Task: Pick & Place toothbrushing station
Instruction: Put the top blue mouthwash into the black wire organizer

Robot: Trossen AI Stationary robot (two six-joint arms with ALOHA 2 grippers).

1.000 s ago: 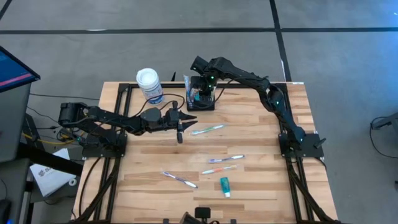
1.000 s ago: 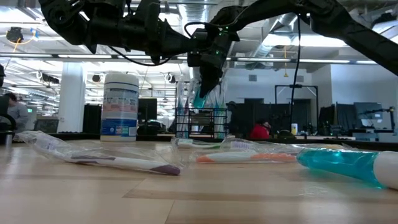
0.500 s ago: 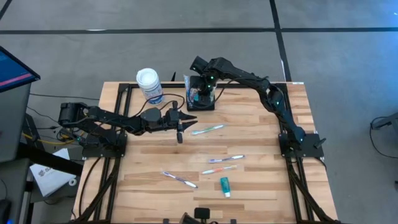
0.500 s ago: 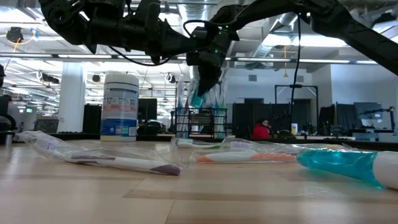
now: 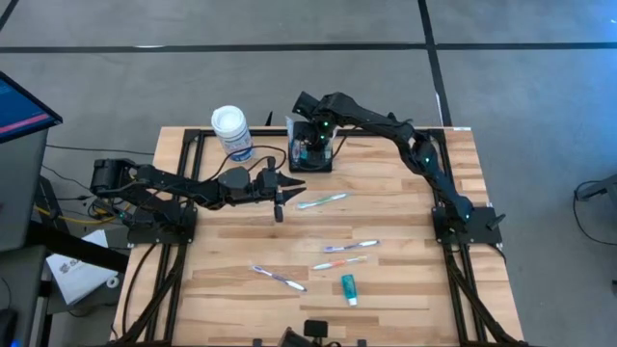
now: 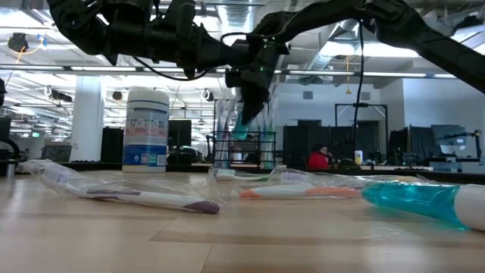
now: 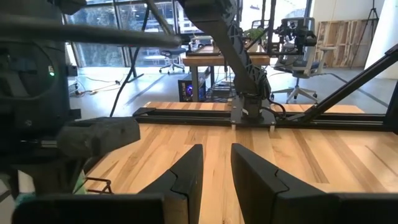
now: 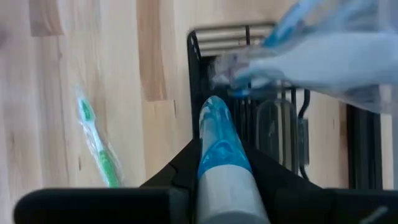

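Observation:
The toothbrushing station, a small black wire-mesh basket (image 5: 310, 154), stands at the table's far middle (image 6: 244, 149) and has a plastic-wrapped toothbrush (image 8: 323, 56) in it. My right gripper (image 5: 313, 140) hangs over it, pointing steeply down, shut on a blue toothpaste tube (image 8: 217, 146) whose lower end (image 6: 241, 127) is at the basket's top. My left gripper (image 5: 294, 181) stays level to the left of the table's middle; in its wrist view it (image 7: 216, 152) is open, with nothing between its fingers. My right gripper pinches the tube between its two fingers, on the sides of the tube's middle (image 8: 214, 171). The fingers come from above, slanting steeply down, and the tube lies along them. The tube's blue end (image 8: 212, 112) points down past the fingertips at the basket's near wall (image 8: 193, 93).
A white-lidded canister (image 5: 231, 132) stands left of the basket. A green wrapped toothbrush (image 5: 321, 200) lies just in front of it. Nearer lie more wrapped toothbrushes (image 5: 350, 247) (image 5: 280, 279) and a teal tube (image 5: 348, 288).
My right gripper has come down a little over the basket with the tube, whose lower end now reaches the basket's top.

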